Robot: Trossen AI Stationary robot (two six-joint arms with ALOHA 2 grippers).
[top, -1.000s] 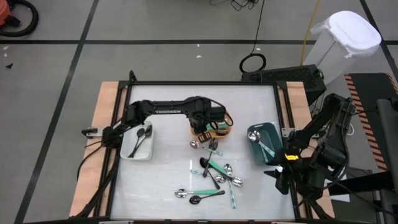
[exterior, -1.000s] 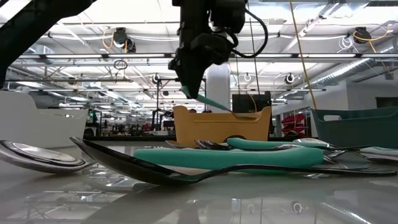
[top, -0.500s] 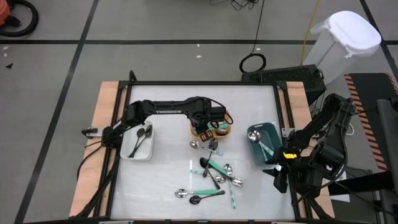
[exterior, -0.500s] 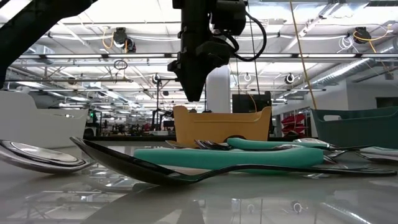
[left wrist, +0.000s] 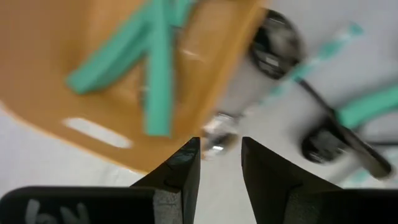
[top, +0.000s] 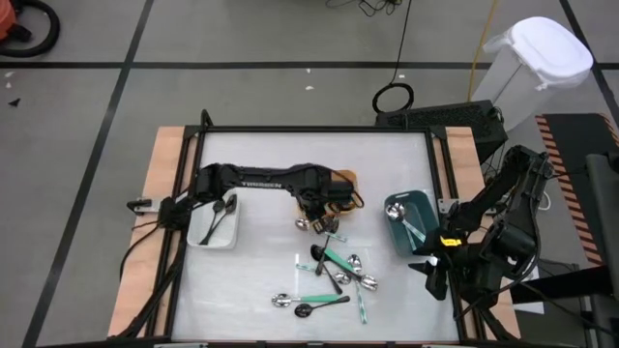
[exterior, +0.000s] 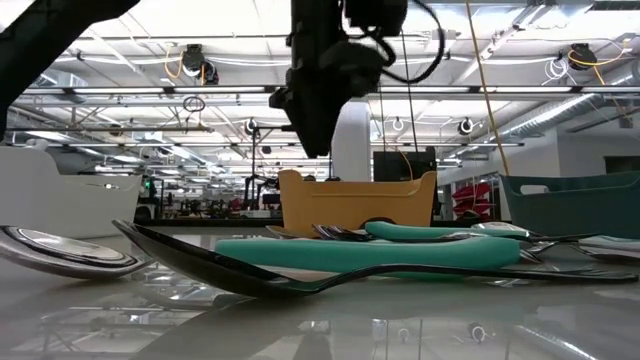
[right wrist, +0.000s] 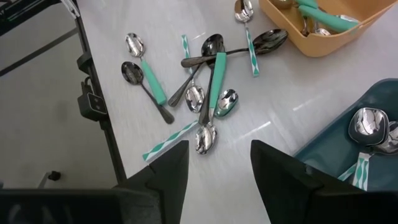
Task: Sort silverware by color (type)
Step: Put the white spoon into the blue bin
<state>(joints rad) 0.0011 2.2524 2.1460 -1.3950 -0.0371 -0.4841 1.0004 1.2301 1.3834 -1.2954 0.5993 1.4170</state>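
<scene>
Teal-handled silverware (right wrist: pixel 186 74), orange bin (right wrist: pixel 323 34)

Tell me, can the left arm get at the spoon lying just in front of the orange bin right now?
Probably yes. The left gripper hangs open and empty over the orange bin's edge, the spoon lies just beyond on bare table, and nothing sits between them.

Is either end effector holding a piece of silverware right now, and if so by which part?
No. The left end effector is open and empty by the orange rectangular bin; the right end effector is open and empty at the table's right edge.
</scene>
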